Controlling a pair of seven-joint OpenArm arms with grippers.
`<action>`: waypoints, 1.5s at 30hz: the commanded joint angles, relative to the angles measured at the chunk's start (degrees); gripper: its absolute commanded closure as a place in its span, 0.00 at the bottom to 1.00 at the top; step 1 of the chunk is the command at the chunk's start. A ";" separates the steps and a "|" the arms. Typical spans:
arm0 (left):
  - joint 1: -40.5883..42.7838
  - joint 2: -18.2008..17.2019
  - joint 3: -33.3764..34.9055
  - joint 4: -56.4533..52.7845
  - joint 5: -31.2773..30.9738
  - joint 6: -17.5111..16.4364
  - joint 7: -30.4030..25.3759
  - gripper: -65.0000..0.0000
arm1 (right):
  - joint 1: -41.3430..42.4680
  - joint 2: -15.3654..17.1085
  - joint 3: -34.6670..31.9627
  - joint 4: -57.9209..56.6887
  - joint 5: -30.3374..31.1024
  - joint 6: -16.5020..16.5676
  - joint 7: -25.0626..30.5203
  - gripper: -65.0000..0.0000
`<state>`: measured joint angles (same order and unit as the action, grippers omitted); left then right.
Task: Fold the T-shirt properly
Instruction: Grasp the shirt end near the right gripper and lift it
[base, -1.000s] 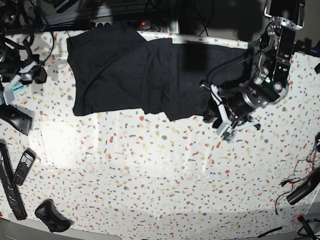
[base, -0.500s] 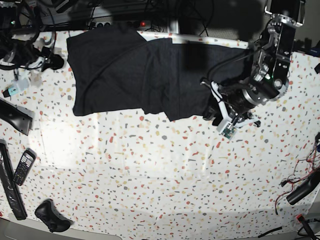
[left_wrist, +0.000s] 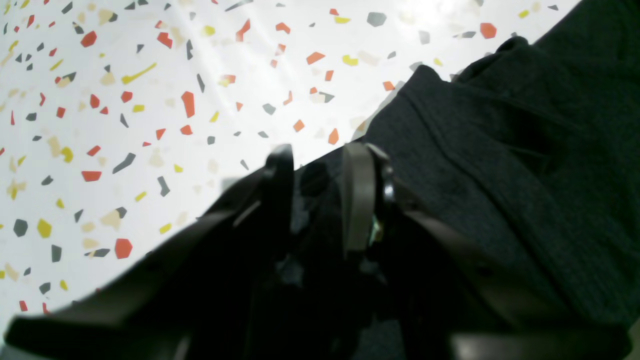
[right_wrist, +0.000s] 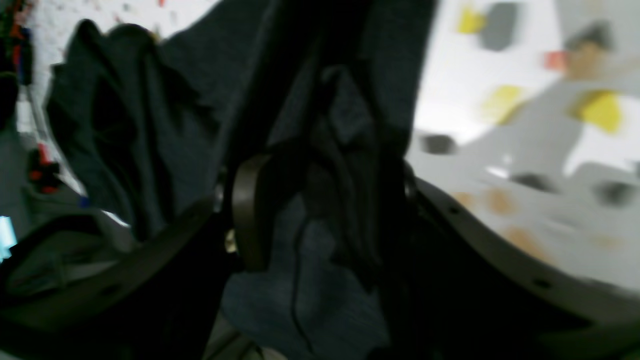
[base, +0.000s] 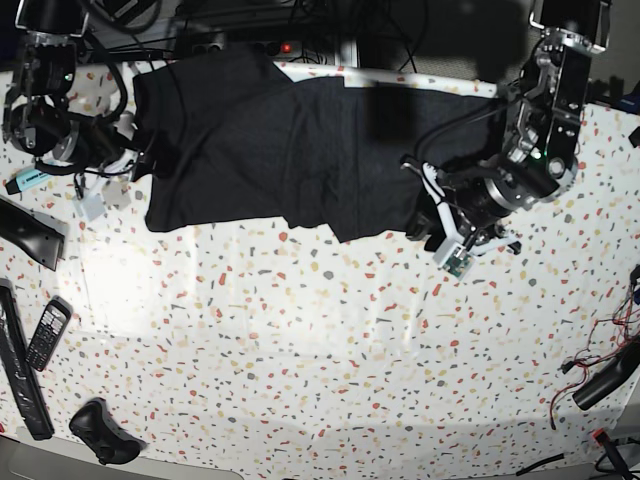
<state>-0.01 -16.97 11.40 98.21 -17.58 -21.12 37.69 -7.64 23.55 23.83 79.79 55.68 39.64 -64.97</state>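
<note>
I see my left gripper (base: 428, 215) low near the table's right edge, fingers narrowly parted around cloth, and my right gripper (base: 140, 160) at the left edge, part open over cloth.

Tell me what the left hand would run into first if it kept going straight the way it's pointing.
Most likely the T-shirt. The left hand has its fingers right at the shirt's lower edge, with dark cloth directly ahead between them. Depth is hard to judge, so they may already be touching it.

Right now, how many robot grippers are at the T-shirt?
2: the left gripper at the T-shirt edge on the base view's right, the right gripper at its opposite edge.
</note>
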 joint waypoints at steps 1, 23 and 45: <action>-0.94 -0.22 -0.20 1.11 -0.46 0.17 -1.25 0.75 | 0.85 0.26 0.35 0.81 1.05 0.36 0.17 0.53; -0.72 -0.24 -0.22 1.09 -0.44 0.15 0.48 0.75 | 1.01 -3.06 0.57 0.87 -2.12 0.36 7.50 1.00; 10.47 -4.79 -0.42 0.76 4.09 -1.60 -2.58 0.75 | 0.20 -4.07 4.02 29.57 2.12 0.36 0.59 1.00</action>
<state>11.05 -21.45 11.27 98.06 -13.23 -22.92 36.27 -7.99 18.52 27.64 108.40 56.36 39.68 -65.60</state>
